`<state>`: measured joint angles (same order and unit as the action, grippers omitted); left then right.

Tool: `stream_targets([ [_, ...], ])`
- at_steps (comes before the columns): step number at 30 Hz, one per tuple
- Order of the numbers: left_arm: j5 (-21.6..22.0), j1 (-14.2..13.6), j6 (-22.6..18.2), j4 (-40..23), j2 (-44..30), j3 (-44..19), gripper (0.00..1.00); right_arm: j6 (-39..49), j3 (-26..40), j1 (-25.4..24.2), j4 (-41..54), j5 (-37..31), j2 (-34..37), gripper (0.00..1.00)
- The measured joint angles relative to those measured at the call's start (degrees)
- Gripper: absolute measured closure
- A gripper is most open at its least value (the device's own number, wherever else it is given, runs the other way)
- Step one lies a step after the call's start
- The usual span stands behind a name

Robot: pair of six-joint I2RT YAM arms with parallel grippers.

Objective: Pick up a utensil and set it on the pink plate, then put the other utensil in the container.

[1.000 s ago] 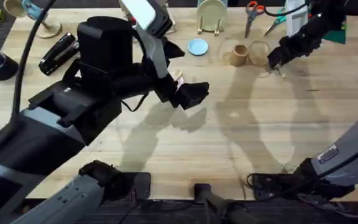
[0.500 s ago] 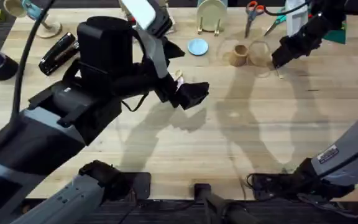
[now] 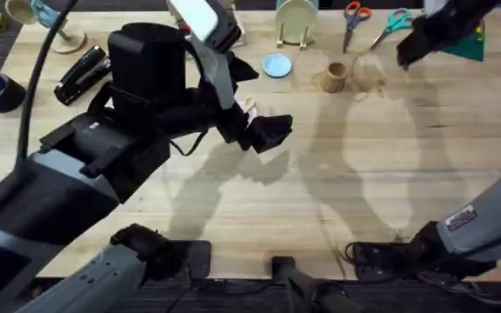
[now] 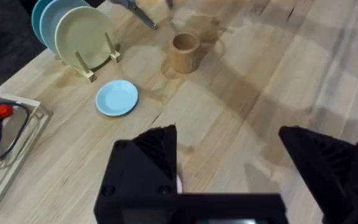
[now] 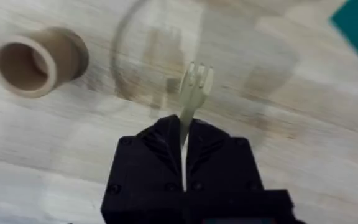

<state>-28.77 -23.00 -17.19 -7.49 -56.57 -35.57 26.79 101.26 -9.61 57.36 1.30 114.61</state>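
Our right gripper point(image 5: 183, 149) clamps the pale wooden fork point(image 5: 193, 93) to the side of the cylindrical tan cup point(image 5: 36, 61); our left gripper point(image 4: 229, 155) gapes wide.

The right gripper point(image 5: 184, 144) has its jaws clamped on the wooden fork point(image 5: 193, 93), with the tan cup point(image 5: 37, 60) standing nearby.

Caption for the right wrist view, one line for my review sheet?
Right gripper shut on the wooden fork, tines forward, above the table beside the tan cup.

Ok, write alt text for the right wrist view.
The right gripper is shut on a small wooden fork, tines pointing away from it, above a pale wooden table. A tan wooden cup stands open-mouthed off to one side.
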Motion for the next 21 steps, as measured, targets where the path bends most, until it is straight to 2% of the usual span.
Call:
stream_targets([
  [7, 0.01, 0.00, 0.00, 0.00, 0.01, 0.00, 0.006, 0.01, 6.25, 0.00, 5.16, 0.00, -4.17, 0.973],
  [14, 0.00, 0.00, 0.00, -0.01, 0.02, 0.00, 0.006, 0.01, 7.33, 0.00, 6.94, 1.35, -7.92, 0.973],
  [19, 0.00, 0.00, 0.00, 0.00, 0.00, 0.00, 0.006, 0.00, 7.38, -0.07, 6.72, 7.14, -12.29, 0.971],
  [20, 0.00, 0.00, 0.00, -0.02, 0.00, 0.00, 0.006, 0.00, 7.71, -0.07, 6.88, 13.48, -14.81, 0.969],
  [21, 0.00, 0.00, 0.00, 0.00, 0.01, 0.00, 0.006, 0.00, 7.79, -0.07, 7.01, 15.18, -15.10, 0.969],
])
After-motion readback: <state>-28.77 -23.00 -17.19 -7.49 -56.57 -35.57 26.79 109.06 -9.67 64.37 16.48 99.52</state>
